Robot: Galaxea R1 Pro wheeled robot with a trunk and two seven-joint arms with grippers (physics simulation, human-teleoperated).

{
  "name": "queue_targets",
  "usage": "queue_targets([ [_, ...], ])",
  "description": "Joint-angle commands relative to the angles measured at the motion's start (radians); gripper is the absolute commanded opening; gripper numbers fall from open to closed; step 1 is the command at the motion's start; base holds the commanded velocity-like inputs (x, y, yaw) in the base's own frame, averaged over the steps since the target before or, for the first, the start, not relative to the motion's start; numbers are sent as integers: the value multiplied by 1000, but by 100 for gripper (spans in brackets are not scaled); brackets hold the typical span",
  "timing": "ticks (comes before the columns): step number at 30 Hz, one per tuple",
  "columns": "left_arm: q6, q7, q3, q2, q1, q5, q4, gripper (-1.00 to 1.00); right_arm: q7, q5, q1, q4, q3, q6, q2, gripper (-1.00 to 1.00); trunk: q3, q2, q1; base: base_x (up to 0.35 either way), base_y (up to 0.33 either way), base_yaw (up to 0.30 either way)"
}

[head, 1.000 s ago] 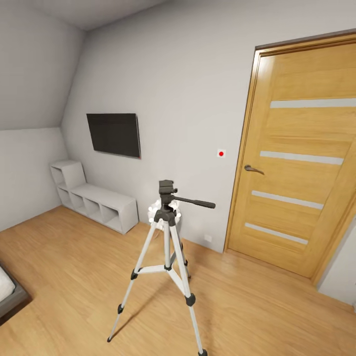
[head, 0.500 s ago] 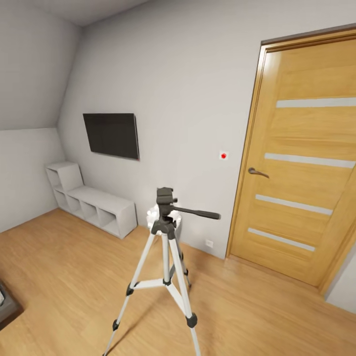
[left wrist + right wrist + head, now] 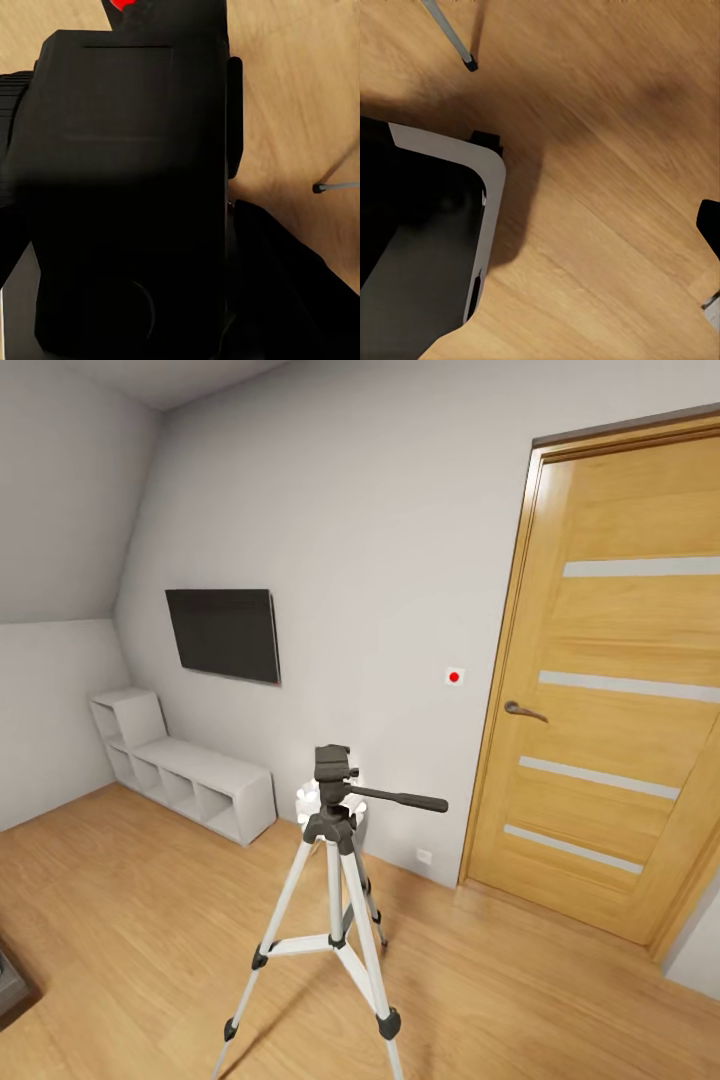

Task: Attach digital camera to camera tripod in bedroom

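Observation:
The camera tripod (image 3: 336,830) stands on the wood floor in the middle of the head view. It has silver legs and a black head (image 3: 333,765), and its long pan handle (image 3: 400,798) points right. No camera sits on its head. In the left wrist view the digital camera (image 3: 127,195) looms very close as a chunky black body with a red dot (image 3: 124,4) at its edge, and my left gripper is shut on it. Beyond it, one tripod foot (image 3: 319,187) rests on the floor. A black fingertip (image 3: 709,220) of my right gripper shows far out at the frame's edge, holding nothing.
An oak door (image 3: 620,690) with pale stripes stands to the right. A dark wall screen (image 3: 223,633) hangs above the white cube shelves (image 3: 185,780) on the left. A bed corner (image 3: 8,990) is at the lower left. My grey and black base (image 3: 442,247) lies near another tripod foot (image 3: 470,65).
The head view has moved, so the tripod sits lower and larger in it, the door has slid right and the bed corner has nearly left the picture. The tripod itself has not moved.

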Motion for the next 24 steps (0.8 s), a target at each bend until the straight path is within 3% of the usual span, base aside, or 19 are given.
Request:
queue_targets([
  [1, 1, 4, -9, 0, 0, 5, 0, -100, 2, 5, -1, 3, -1, -2, 0, 100, 0, -1, 0, 5, 0, 0],
  [24, -1, 4, -9, 0, 0, 6, -1, -100, 4, 9, -1, 2, 3, 0, 5, 100, 0, -1, 0, 1, 0, 13],
])
